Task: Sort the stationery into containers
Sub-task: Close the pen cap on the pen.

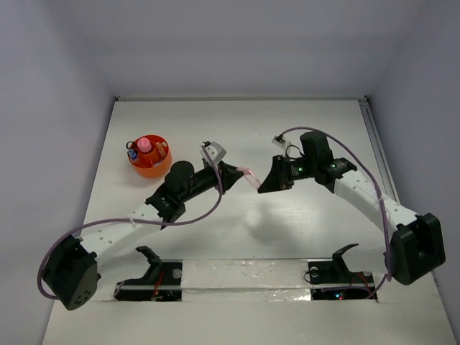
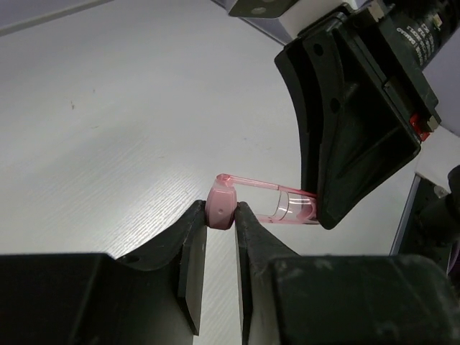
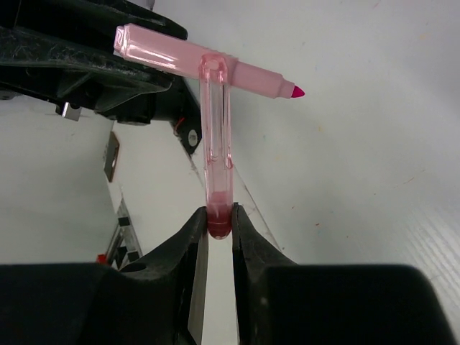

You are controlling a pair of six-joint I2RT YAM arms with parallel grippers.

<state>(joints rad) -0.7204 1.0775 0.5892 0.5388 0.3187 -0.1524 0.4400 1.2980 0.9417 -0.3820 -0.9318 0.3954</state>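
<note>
Arm bases sit at the near edge of a white table point(image 1: 302, 129), one on each side. Beyond them, both arms reach inward and meet over the middle of the table, where they hold one pink object between them, raised off the surface.

The left gripper point(image 2: 220, 215) has its fingers pressed together on an opaque pink part of a pink marker point(image 3: 251, 72). The right gripper point(image 3: 218, 219) pinches the darker end of a clear pink tube point(image 3: 215, 136). The tube runs straight away from the right fingers, and its other end meets the marker crosswise, making a T shape. The marker's magenta tip points away from the left gripper.

Farther back, in the far-left part of the table, stands a round orange-red cup point(image 1: 147, 171), well apart from both grippers. Several small items stand inside it, one with a pink top point(image 1: 144, 144).
</note>
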